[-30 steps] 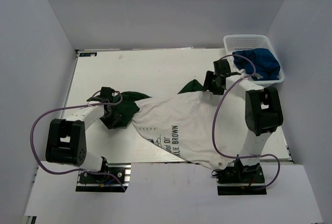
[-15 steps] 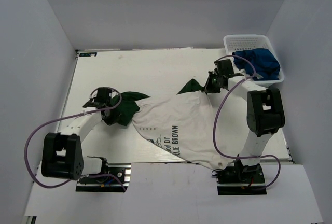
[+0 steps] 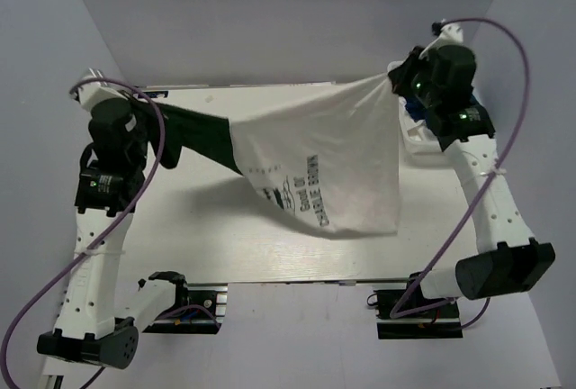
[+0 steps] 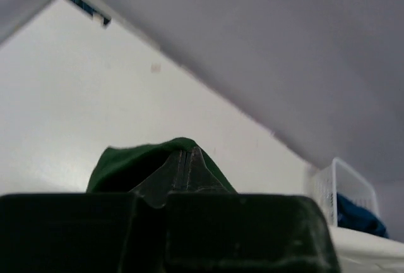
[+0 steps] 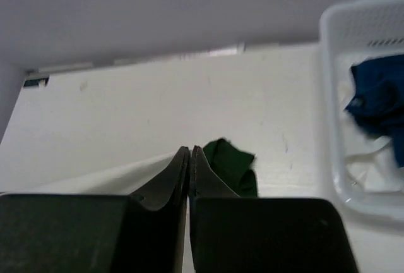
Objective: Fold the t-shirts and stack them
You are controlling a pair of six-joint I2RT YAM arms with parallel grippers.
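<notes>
White cloth with green sleeves, the printed t-shirt point(image 3: 333, 155) hangs stretched above the surface point(image 3: 207, 227), a sleeve pinched in the closed jaws of the left gripper point(image 4: 187, 159) and the white body's edge in those of the right gripper point(image 5: 190, 156), so nothing is folded or stacked yet and the blue t-shirt point(image 5: 375, 96) waits in the basket point(image 5: 360, 6).

this is looking like a robotics lab: plain grey panels point(image 3: 297, 20) are boxing in a tabletop point(image 3: 207, 227) on three sides, a left arm point(image 3: 94, 254) and a right arm point(image 3: 490, 200) are standing bolted at its near edge, purple cables point(image 3: 527, 92) are looping off them, and a mesh basket point(image 5: 329, 83) is sitting at its far right corner.
</notes>
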